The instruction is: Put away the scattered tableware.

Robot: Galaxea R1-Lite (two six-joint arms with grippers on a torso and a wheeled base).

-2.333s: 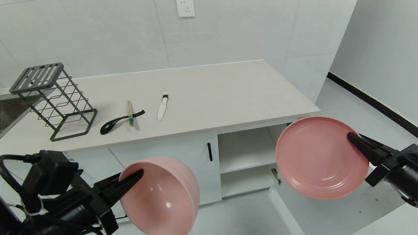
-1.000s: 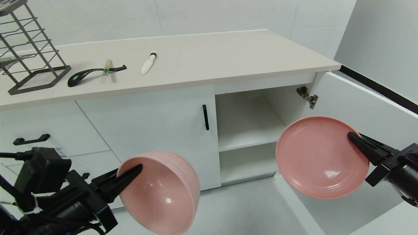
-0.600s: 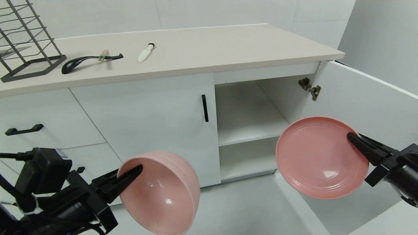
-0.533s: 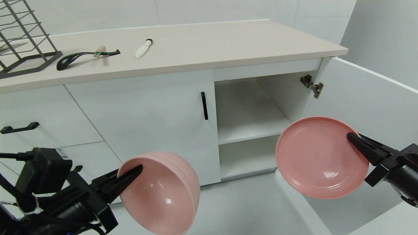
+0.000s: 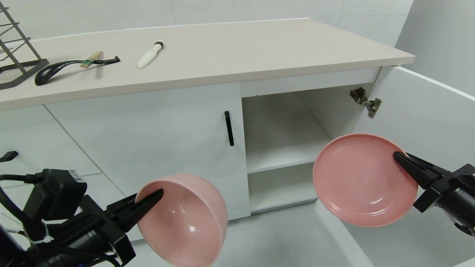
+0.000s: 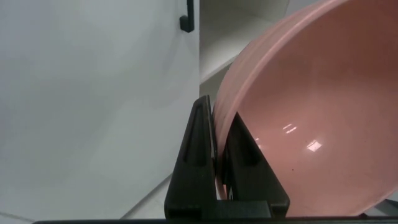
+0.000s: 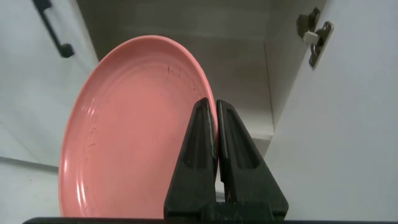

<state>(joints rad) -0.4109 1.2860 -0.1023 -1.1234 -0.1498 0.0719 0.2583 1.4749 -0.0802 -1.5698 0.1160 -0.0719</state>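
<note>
Your left claw is pinching the rim of the pink bowl. The bowl hangs on its side, low down in front of the shut door. Your right claw is pinching the rim of the pink plate. The plate stands up on its edge, just outside the open cupboard and close to the swung-out door. I think the plate should go in first, because it is nearest the hole. Tip it flat before you push it in, or its edge may bump the front of the shelf. Slide it in slowly over that shelf. Stay away from the metal hinge on the side wall. Bring it down until it sits on the shelf, and only then let the claw spread. Pull the arm straight back out so you don't drag the plate with it. The bowl has the shut door in front of it, so carry it over to the open side. Turn its mouth up on the way, then set it down beside the plate or on top of it, gently. The black spoon, the chopsticks and the white knife lie up on the counter, near the wire rack. They can wait for later.
</note>
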